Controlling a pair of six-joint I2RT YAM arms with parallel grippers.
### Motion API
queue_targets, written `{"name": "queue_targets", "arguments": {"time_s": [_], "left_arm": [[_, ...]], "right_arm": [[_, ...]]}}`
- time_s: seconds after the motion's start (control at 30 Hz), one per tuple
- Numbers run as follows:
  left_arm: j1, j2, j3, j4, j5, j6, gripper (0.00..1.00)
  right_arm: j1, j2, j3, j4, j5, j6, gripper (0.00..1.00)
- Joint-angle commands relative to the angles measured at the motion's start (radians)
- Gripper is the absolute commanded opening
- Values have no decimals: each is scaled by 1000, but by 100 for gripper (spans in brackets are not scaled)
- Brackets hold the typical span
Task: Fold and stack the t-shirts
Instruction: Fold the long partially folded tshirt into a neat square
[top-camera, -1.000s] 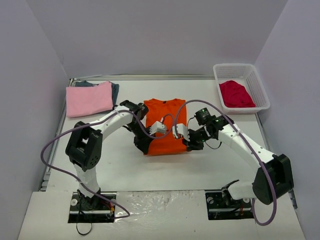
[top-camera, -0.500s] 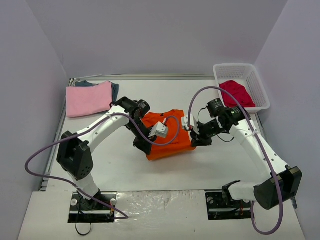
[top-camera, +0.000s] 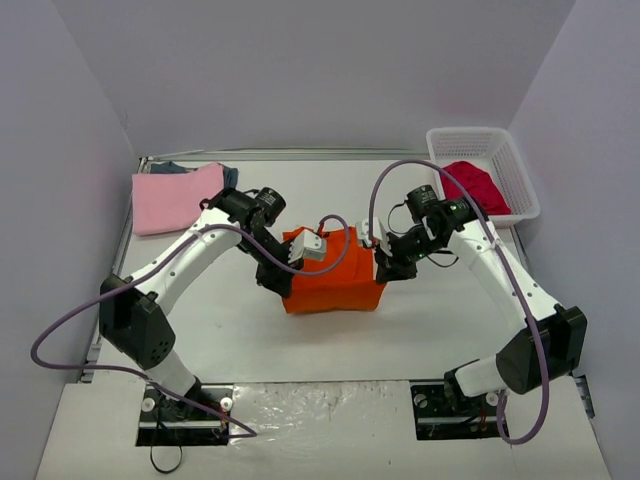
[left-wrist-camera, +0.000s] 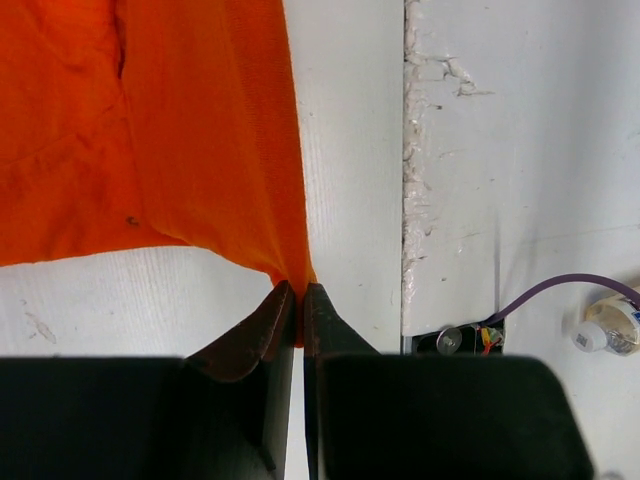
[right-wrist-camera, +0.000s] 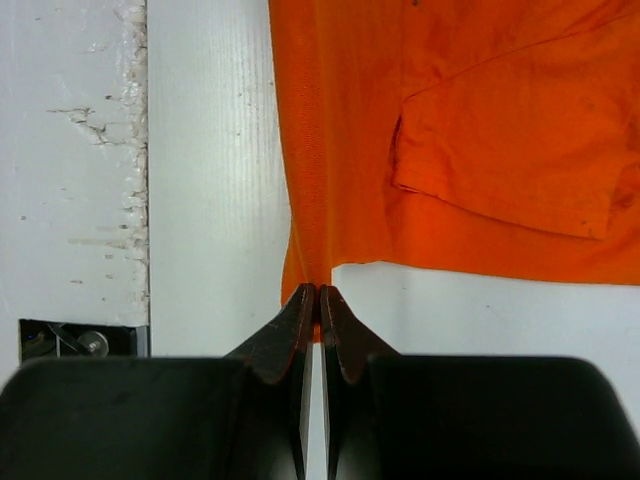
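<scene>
A bright orange t-shirt (top-camera: 335, 285) is doubled over at the table's middle, its lifted edge held between both arms. My left gripper (top-camera: 287, 268) is shut on the shirt's left corner, and orange cloth (left-wrist-camera: 215, 150) is pinched between its tips (left-wrist-camera: 298, 292). My right gripper (top-camera: 381, 262) is shut on the right corner, where the orange shirt (right-wrist-camera: 450, 130) hangs from the closed tips (right-wrist-camera: 318, 292). A folded light pink t-shirt (top-camera: 178, 197) lies at the back left on top of a dark blue-grey one (top-camera: 229, 181). A crimson red t-shirt (top-camera: 472, 187) sits crumpled in the basket.
The white lattice basket (top-camera: 520, 185) stands at the back right corner. A metal rail (top-camera: 110, 270) runs along the table's left edge. Purple cables (top-camera: 60, 330) loop off both arms. The arm bases (top-camera: 185, 410) sit at the near edge.
Both grippers have lifted the orange shirt's near edge higher above the table. The arms hardly stretched further out from their bases.
</scene>
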Motion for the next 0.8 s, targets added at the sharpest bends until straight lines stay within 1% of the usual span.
{"name": "queue_targets", "arguments": {"time_s": [0.0, 0.17, 0.33, 0.6, 0.77], "left_arm": [[21, 13, 48, -70, -46, -7, 2], [49, 62, 91, -67, -69, 11, 2], [84, 114, 165, -60, -89, 19, 2], [124, 241, 356, -119, -97, 63, 2], [150, 339, 462, -162, -102, 86, 2]], "right_arm": [[-23, 44, 63, -25, 15, -30, 0], [-38, 127, 130, -21, 18, -48, 0], [-60, 205, 201, -21, 28, -63, 0], [-101, 325, 345, -21, 36, -86, 0], [-120, 426, 432, -25, 35, -97, 0]]}}
